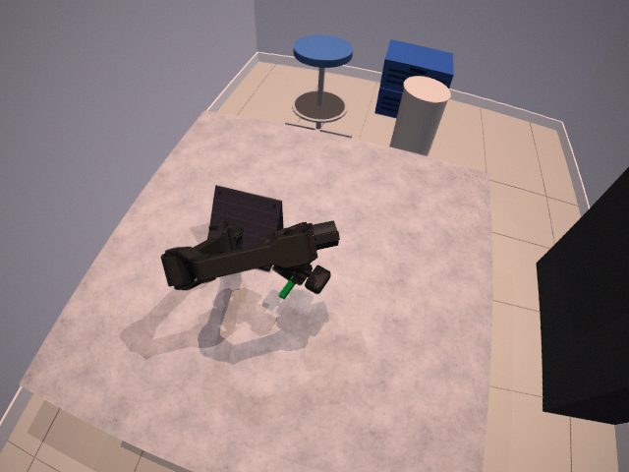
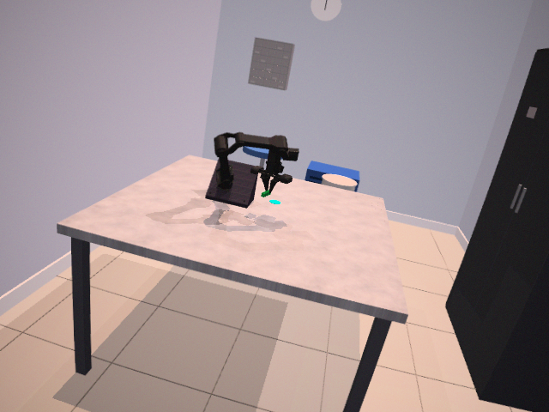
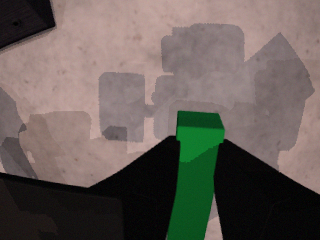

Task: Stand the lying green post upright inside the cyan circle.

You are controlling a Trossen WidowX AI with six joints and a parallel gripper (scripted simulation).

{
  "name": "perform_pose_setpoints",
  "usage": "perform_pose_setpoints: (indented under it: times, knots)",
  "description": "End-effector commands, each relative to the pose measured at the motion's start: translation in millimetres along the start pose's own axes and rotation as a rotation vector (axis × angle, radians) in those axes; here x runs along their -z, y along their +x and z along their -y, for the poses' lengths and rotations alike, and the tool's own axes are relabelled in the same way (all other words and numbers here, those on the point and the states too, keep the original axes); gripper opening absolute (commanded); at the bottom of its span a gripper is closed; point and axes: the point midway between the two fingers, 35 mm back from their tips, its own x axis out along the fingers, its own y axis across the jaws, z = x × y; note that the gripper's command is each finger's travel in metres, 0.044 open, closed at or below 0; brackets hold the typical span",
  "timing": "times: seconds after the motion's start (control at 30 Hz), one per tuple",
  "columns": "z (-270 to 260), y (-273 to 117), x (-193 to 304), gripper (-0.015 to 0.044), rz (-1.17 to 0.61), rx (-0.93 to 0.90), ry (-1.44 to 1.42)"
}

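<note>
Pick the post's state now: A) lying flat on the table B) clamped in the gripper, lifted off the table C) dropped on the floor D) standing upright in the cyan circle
B: the green post sits between the gripper fingers, above the table, short of the cyan circle.

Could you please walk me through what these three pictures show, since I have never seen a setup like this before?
It is one dark robot arm bolted to a dark base plate on a pale table. At its end is a two-fingered hand.

The first picture looks down from above, the second is taken from across the room, and the third comes from a camera on the arm's wrist, looking down between the fingers.

The hand is shut on a small green post, held up off the table; it hangs tilted below the fingers. In the room view a small cyan circle is marked on the table just beside the post; the post is meant to stand there. From above, the arm hides that circle.

The stool, blue crate, cylinder and black cabinet are only room furnishings.
</note>
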Motion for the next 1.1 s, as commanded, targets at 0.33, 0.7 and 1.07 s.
perform_pose_setpoints:
  times: [0.33,0.7,1.07]
  knots:
    - [4,-8,-37,0.0023,0.014,0.008,-0.035]
    - [4,-14,-71,0.0023,0.023,0.018,-0.068]
    - [-1,-20,-105,0.0023,0.029,0.029,-0.100]
